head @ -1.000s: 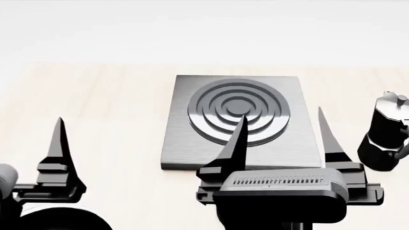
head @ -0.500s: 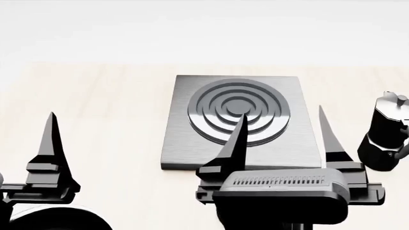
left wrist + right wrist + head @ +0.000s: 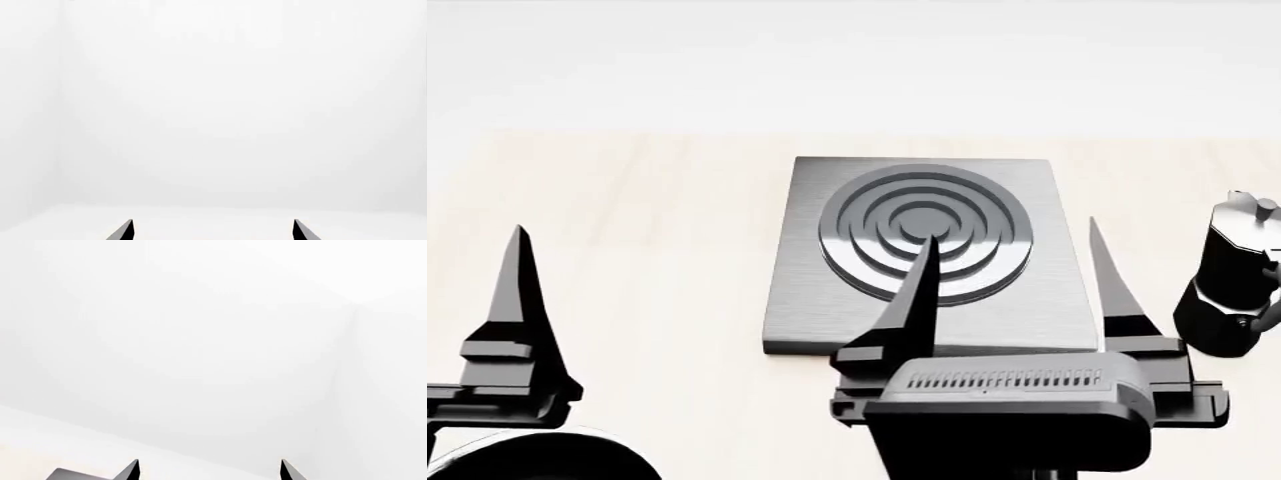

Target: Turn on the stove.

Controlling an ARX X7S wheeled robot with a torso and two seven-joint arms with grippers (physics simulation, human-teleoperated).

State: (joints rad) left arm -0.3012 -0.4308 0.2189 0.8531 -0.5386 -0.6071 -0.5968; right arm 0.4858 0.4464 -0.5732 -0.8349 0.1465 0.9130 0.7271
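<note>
Leftward and slightly up is where the left gripper (image 3: 521,300) has drifted over the last second, while the right gripper (image 3: 1014,290) has barely shifted, its near finger tip sitting a touch higher against the burner rings. The right gripper's two fingers stand well apart, one tip showing over the front of the burner (image 3: 924,232) and the other just off the right edge of the stove (image 3: 814,300), so that it hangs open above the stove's front right part. Only one finger of the left gripper shows in the head view, but its own wrist camera shows two tips wide apart, so it too is open and holds nothing; it sits well to the left of the stove over bare counter (image 3: 654,230). The stove lies flat at the middle of the counter, with a black coffee pot (image 3: 1232,285) standing apart off its right side. The knob cannot be seen: the right gripper's body covers the stove's front edge, where it probably sits. To do this step well, the right gripper should probably come down slowly with its fingers either side of the knob, close squarely on it, then twist about the knob's own axis without dragging the stove. The coffee pot is close enough to call for care.
</note>
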